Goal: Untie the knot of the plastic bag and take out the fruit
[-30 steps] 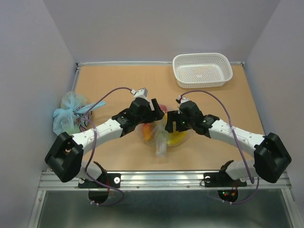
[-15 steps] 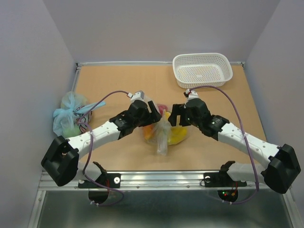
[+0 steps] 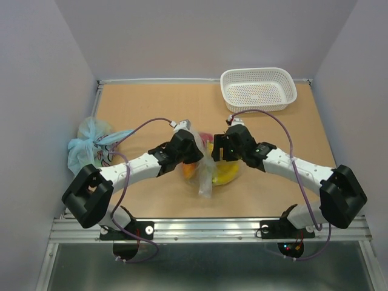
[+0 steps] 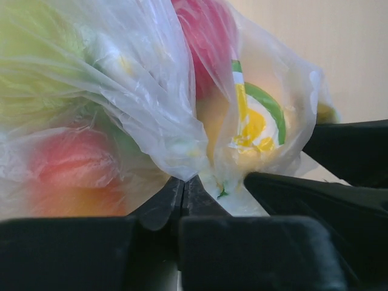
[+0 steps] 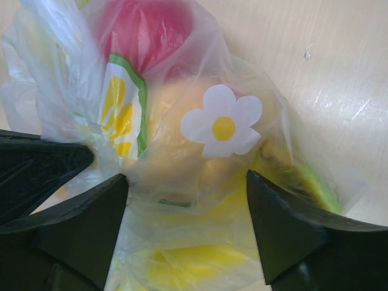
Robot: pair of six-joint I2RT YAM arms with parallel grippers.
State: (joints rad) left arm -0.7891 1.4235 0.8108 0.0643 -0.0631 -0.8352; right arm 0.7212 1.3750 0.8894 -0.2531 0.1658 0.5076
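The plastic bag [image 3: 207, 174] lies on the table [image 3: 145, 103] at the middle, between the two arms and nearer to the front edge. The fruit [image 3: 228, 175] is inside it: red, orange and yellow pieces show through the film. The left gripper [image 4: 183, 185] has its fingers pressed together on a thin fold of the bag. The right gripper [image 5: 187, 177] stands wide apart, one finger [image 5: 82, 221] on each side of the bulging bag, and it clamps nothing. A twisted tail of film points toward the front edge; it is perhaps the knot, but I cannot tell this from above. A white basket [image 3: 259, 91] stands at the far right corner, and a light-blue bag [image 3: 90, 143] lies at the left edge.
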